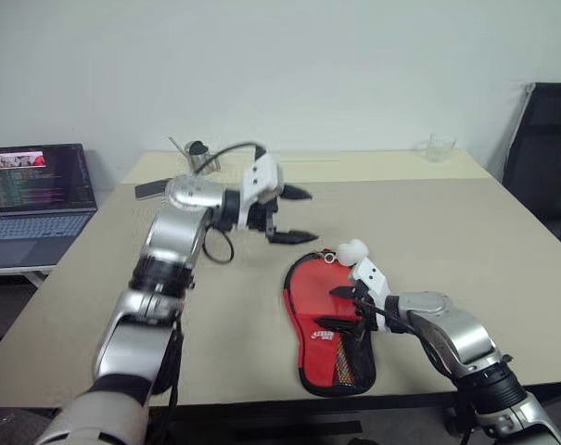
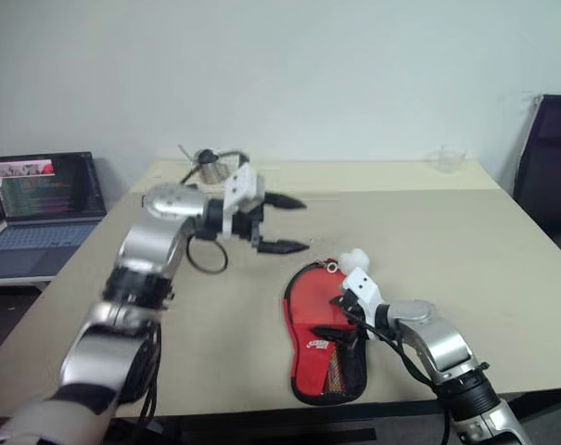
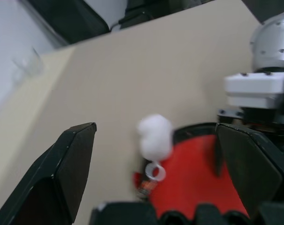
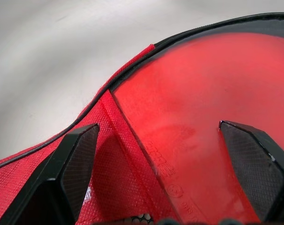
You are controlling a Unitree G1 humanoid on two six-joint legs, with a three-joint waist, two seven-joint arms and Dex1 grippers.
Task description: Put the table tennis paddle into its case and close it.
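Observation:
The case lies red side up on the table near its front edge, round end away from me, and its white pom-pom pull rests at that end. In the right wrist view the table tennis paddle's smooth red face lies in the case. A red fabric flap lies against its edge. My right gripper hovers open low over the case, one finger over the paddle face, the other over the red fabric flap. My left gripper is open and empty, held above the table behind and left of the case. It points right, towards the pom-pom pull.
An open laptop stands on a side table at the left. A clear glass cup sits at the far right of the table, a small metal object at the far left, and a black chair stands at the right.

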